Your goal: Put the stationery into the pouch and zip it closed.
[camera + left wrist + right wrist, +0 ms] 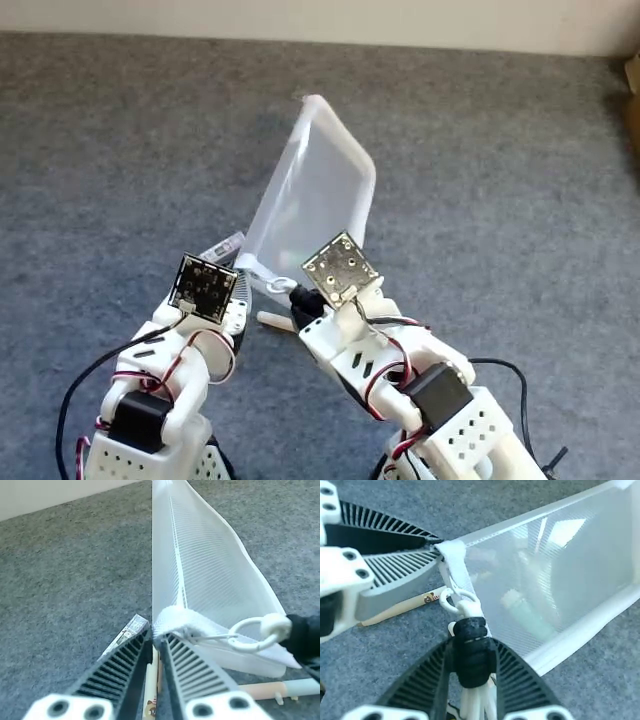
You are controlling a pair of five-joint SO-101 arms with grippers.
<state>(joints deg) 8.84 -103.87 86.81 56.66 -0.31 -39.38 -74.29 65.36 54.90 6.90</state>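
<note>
The translucent white mesh pouch (318, 185) is held up off the grey carpet, tilted on edge. My left gripper (155, 636) is shut on the white fabric tab (172, 617) at the pouch's near corner. Just beside it, my right gripper (472, 649) is shut on the black zipper pull (471, 645), whose white ring (456, 600) hangs from the tab end. Through the mesh a pale green pen-like item (530, 617) lies inside the pouch (560, 580). A cream pencil (150, 690) and a light pen (280, 687) lie on the carpet under the grippers.
A small wrapped stationery piece (125, 635) lies on the carpet beside my left fingers (240, 285). In the high view both arms crowd the near middle, with open grey carpet (500, 180) around the pouch. A pale wall strip (300, 15) runs along the far edge.
</note>
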